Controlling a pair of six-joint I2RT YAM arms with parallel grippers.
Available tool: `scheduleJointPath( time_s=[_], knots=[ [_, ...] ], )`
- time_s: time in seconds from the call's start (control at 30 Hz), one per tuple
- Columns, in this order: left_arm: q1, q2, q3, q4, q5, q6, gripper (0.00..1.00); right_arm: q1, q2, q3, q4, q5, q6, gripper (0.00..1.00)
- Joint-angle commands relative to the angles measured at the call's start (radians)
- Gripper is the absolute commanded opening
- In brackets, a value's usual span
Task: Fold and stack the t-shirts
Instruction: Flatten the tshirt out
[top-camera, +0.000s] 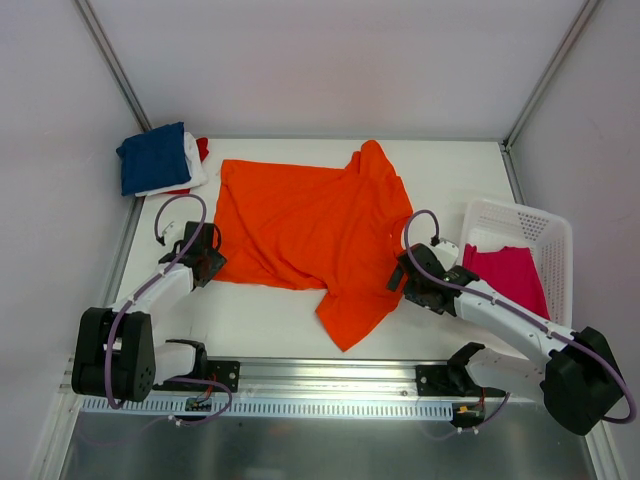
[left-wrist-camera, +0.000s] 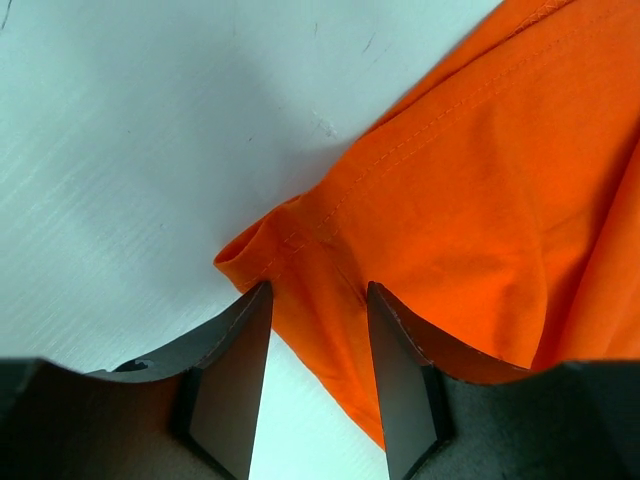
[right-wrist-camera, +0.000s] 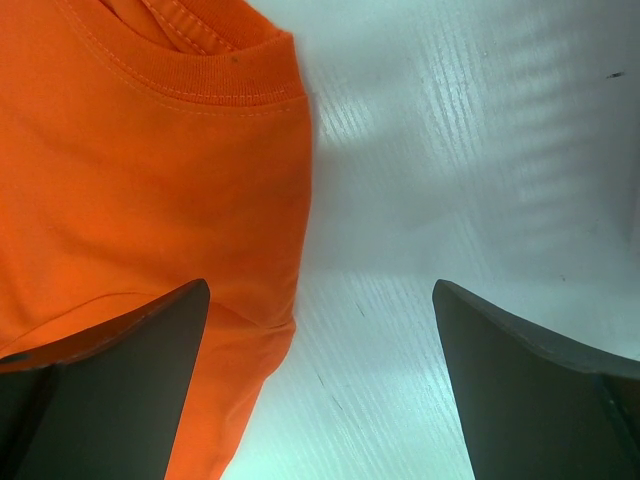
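Grasping opens the fold of the orange tee (top-camera: 310, 225), flat on the surface (top-camera: 260, 315): left tool (left-wrist-camera: 318, 292) half-open astride its hem corner (left-wrist-camera: 240, 262), right tool (right-wrist-camera: 320, 285) wide beside the collar (right-wrist-camera: 230, 75), so both must next pinch cloth.

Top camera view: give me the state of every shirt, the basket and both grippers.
Bright orange cloth t-shirt: unfolded, spread out, rumpled.
Navy blue t-shirt: folded, top of far-left stack.
White t-shirt: folded, under the navy one.
White plastic lattice basket: upright, holds one shirt.
Magenta-pink t-shirt: lying loose in the basket.
Left gripper: open, jaws astride the orange hem.
Right gripper: wide open beside the orange collar.
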Motion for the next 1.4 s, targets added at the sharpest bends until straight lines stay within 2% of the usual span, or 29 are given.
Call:
scheduleJointPath(
  time_s=[0.0,0.17,0.27,0.3,0.37,0.4,0.47,0.5,0.57,0.8,0.97,1.37],
  knots=[
    [-0.009,0.013,0.03,0.01,-0.049,0.018,0.43,0.007,-0.008,0.0,-0.018,0.03,-0.008,0.99],
    [-0.007,0.01,0.024,0.01,-0.055,0.031,0.4,0.008,0.004,-0.003,-0.013,0.03,-0.007,0.99],
    [-0.007,-0.005,0.009,0.01,-0.058,0.028,0.33,0.01,0.007,-0.01,0.006,0.028,-0.007,0.99],
    [-0.007,-0.005,0.007,0.01,-0.059,0.028,0.31,0.008,0.007,-0.015,0.014,0.021,-0.008,0.93],
    [-0.007,-0.004,0.003,0.008,-0.059,0.03,0.26,0.01,0.012,-0.024,0.036,0.012,-0.013,0.87],
    [-0.006,-0.001,0.0,0.01,-0.058,0.028,0.23,0.01,0.015,-0.027,0.043,0.002,-0.014,0.77],
    [-0.007,0.01,-0.003,0.008,-0.055,0.03,0.12,0.01,0.018,-0.03,0.051,-0.005,-0.017,0.63],
    [-0.007,0.012,-0.005,0.01,-0.053,0.03,0.08,0.01,0.018,-0.033,0.053,-0.007,-0.017,0.5],
    [-0.006,0.013,-0.005,0.008,-0.05,0.03,0.01,0.01,0.019,-0.032,0.048,-0.005,-0.017,0.41],
    [-0.001,-0.002,-0.005,-0.005,-0.033,0.045,0.0,0.01,-0.002,-0.04,0.034,0.004,-0.013,0.39],
    [0.0,-0.057,-0.022,-0.074,-0.027,0.042,0.0,0.01,-0.021,-0.043,0.03,0.007,-0.011,0.39],
    [0.0,-0.375,-0.079,-0.297,0.017,-0.057,0.0,0.01,-0.036,-0.047,0.066,-0.016,-0.047,0.39]
  ],
)
